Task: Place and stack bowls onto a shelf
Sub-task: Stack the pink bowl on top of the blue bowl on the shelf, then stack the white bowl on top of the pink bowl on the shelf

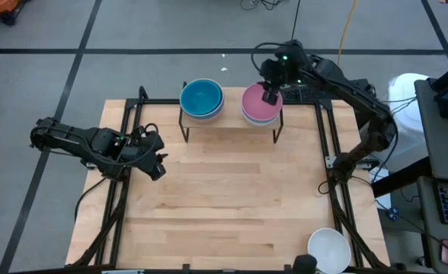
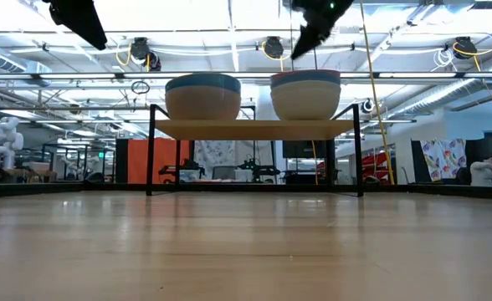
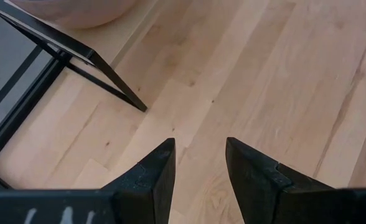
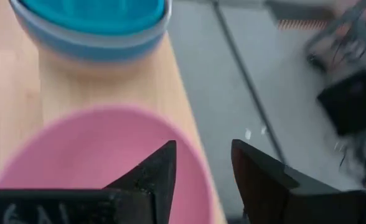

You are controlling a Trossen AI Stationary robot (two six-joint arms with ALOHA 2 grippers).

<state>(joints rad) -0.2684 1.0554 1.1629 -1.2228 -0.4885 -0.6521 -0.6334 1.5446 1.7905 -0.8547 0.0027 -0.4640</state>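
Note:
The shelf [image 1: 232, 122] stands at the table's far edge on thin black legs and carries two stacks of bowls. The left stack [image 1: 201, 97] has a teal bowl on top. The right stack [image 1: 256, 110] is topped by a pink bowl [image 4: 96, 155]. My right gripper [image 1: 270, 97] hovers open just above the pink bowl's far rim; in the low view its fingers [image 2: 299, 52] are clear of the stack [image 2: 306, 94]. My left gripper [image 1: 160, 164] waits open over the table's left side, above bare wood [image 3: 200, 146]. A white bowl [image 1: 329, 250] sits alone at the table's near right corner.
A black metal frame [image 1: 327, 164] borders the tabletop on both sides. One shelf leg [image 3: 117, 87] shows close ahead of my left gripper. Open wood lies between the shelf and the near edge. Grey floor surrounds the table, with a desk and keyboard to the right.

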